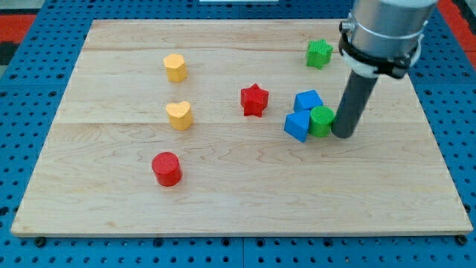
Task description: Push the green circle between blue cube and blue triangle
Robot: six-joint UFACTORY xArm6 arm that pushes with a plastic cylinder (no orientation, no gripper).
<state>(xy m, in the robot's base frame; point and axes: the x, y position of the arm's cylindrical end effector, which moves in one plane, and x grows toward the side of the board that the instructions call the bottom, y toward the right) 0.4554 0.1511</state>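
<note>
The green circle (322, 120) sits right of centre on the wooden board (238, 193). It touches the blue cube (307, 100) above it and the blue triangle (296, 126) on its left. The two blue blocks also touch each other. My tip (343, 134) stands just right of the green circle, touching it or very nearly so.
A green star (319, 53) lies near the view's top right. A red star (253, 100) is left of the blue blocks. A yellow hexagon (175, 67) and a yellow heart (178, 115) lie at the left, a red cylinder (166, 168) below them.
</note>
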